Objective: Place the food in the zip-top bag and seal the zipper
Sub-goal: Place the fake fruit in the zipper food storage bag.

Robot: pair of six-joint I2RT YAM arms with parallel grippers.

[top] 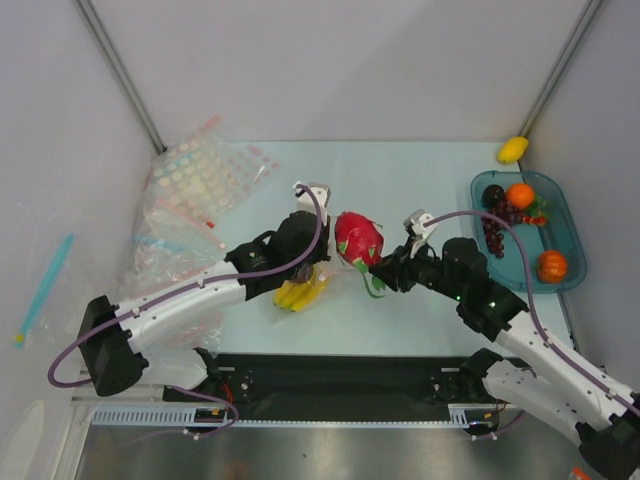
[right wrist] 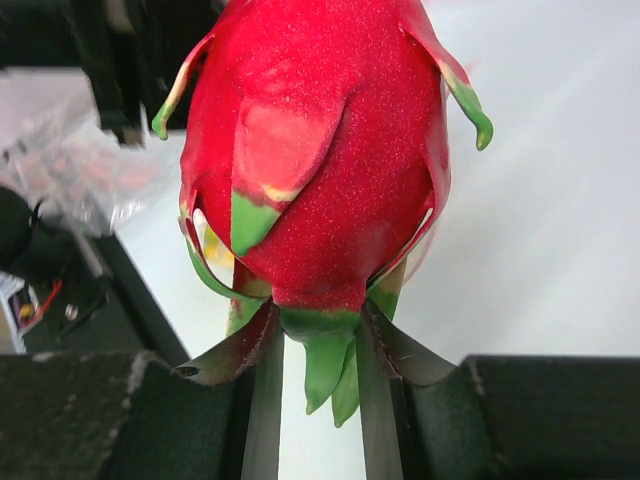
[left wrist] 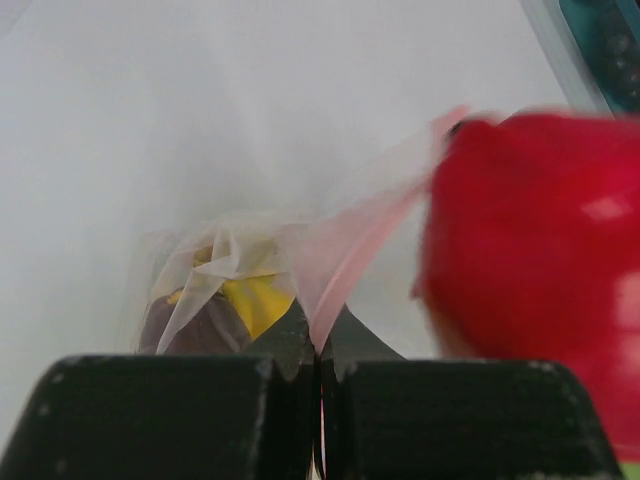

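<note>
Now my right gripper is pinched on the dragon fruit by its green base, and my left gripper is clamped tight on the zip-top bag at its pink lip, banana bunch already inside. I'd lift that lip wider, then feed the fruit in nose-first; more fruit waits in the teal tray beyond

The dragon fruit is near the middle of the worktop. The left pincer is on its left, pinching the edge of the zip-top bag. The banana bunch lies in that bag. The right pincer grips the dragon fruit's near end. The tray lies far right, with small fruits in it. A pile of bags lies back left.
</note>
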